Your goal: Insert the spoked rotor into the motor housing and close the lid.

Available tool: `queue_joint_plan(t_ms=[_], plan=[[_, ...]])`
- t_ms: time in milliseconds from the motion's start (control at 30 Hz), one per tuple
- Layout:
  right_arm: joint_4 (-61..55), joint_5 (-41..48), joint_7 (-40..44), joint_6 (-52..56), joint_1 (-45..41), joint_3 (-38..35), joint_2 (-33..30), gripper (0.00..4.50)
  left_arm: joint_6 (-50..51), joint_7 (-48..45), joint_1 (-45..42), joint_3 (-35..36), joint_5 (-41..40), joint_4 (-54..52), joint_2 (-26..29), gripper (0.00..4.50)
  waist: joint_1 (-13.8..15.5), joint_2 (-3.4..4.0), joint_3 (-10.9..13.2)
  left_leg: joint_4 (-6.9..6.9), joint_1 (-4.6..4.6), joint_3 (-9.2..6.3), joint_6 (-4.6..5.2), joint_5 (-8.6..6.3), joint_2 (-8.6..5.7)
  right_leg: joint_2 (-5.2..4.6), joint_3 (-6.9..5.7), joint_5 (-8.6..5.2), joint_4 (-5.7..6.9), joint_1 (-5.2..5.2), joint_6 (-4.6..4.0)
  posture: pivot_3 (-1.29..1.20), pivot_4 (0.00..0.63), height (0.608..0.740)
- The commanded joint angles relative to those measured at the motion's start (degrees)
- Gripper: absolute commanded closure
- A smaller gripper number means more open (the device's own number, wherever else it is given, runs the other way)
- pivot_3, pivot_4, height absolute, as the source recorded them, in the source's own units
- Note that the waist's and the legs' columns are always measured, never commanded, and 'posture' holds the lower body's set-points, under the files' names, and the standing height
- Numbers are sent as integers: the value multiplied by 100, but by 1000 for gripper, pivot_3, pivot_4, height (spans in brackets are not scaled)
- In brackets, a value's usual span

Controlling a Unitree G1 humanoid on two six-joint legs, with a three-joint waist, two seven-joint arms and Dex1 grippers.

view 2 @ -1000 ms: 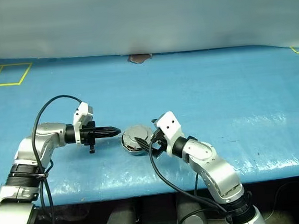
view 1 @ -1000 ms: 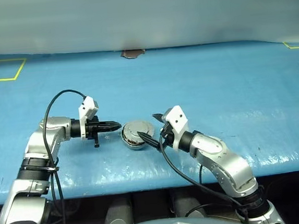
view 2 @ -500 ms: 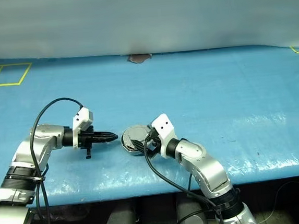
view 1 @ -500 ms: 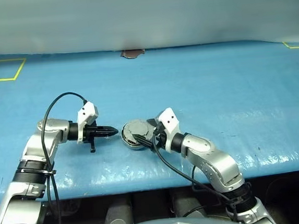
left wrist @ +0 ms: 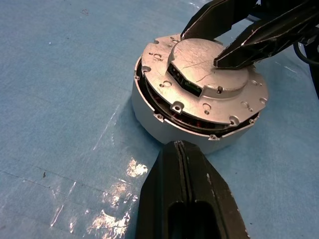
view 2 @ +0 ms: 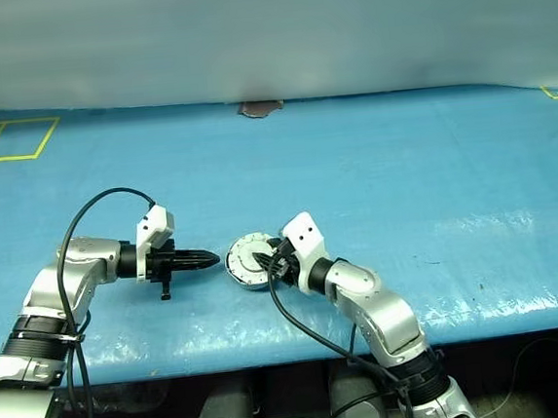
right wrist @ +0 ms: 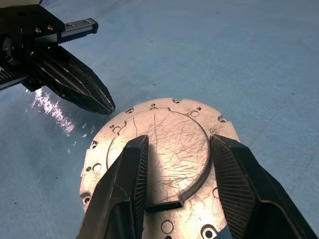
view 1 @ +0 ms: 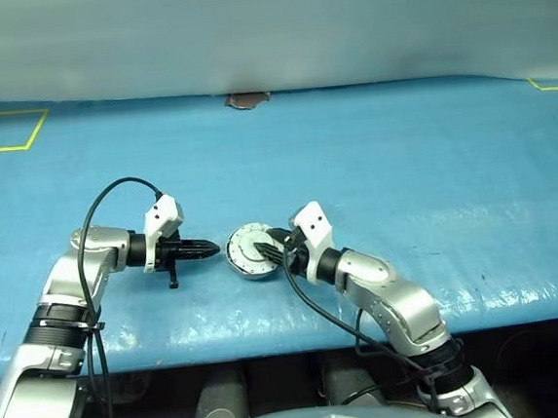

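Blue sheeting covers the worktop (view 1: 431, 157). Near its front edge, the lid (left wrist: 209, 74) lies on the motor housing (left wrist: 164, 124), not yet shut. Right gripper (right wrist: 177, 164) straddles the lid's raised centre, half-open; left gripper (left wrist: 182, 194), closed and empty, hovers beside. Little seems left.

The motor housing (view 1: 252, 253) sits on the surface (view 1: 433, 176), near its front edge and left of the middle. The lid (left wrist: 202, 82) lies down on top of the housing. The left hand (view 1: 210, 245) is just to the housing's left, pointing at its side. The right hand (view 1: 269, 249) reaches in from the housing's right, with one finger (right wrist: 124, 191) on each side of the lid's raised centre.
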Motion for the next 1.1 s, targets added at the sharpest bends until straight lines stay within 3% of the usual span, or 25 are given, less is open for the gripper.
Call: queue_joint_plan(t_ms=[33, 233, 333, 500, 533, 900, 1100], plan=[[-279, -46, 74, -107, -36, 142, -48, 2324, -18, 24, -6, 95, -54, -231, 12, 4500, -3, 0, 0, 0, 0, 0, 0, 0, 0, 0, 0, 0, 0, 0, 0, 0, 150, 740], [-337, 50, 168, -20, -55, 151, -104, 2324, -6, 54, 2, 95, -68, -229, 3, 4500, -7, 0, 0, -2, 0, 0, 0, 0, 0, 0, 0, 0, 0, -1, 0, 0, 150, 740], [-368, 12, 191, -43, -116, 208, -120, 1709, -2, 65, 1, 90, -70, -226, 3, 4500, -7, 0, 0, -3, 0, 0, 0, 0, 0, 0, 0, 0, 0, -1, -1, 0, 150, 740], [-323, -14, 196, -68, -146, 224, -124, 103, -15, 81, -19, 80, -68, -209, -7, 4500, -4, 0, 0, -2, 0, 0, 0, 0, 0, 0, 0, 0, 0, 0, -1, 0, 150, 740], [-299, -45, 164, -85, -154, 222, -120, 27, -19, 85, -21, 79, -66, -206, -7, 4500, -4, 0, 0, -2, 0, 0, 0, 0, 0, 0, 0, 0, 0, 0, 0, 0, 150, 740], [-102, -156, 95, -106, -114, 205, -77, 27, -61, 123, -33, 68, -45, -182, -16, 4500, -3, 0, 0, -2, 0, 0, 0, 0, 0, 0, 0, 0, 0, 0, 0, 0, 150, 740], [-19, -182, 114, -133, -89, 231, -59, 1470, -77, 128, -27, 71, -41, -184, -15, 4500, -3, 0, 0, -2, 1, 0, 0, 0, 0, 0, 0, 0, 0, 0, 0, 0, 150, 740]])
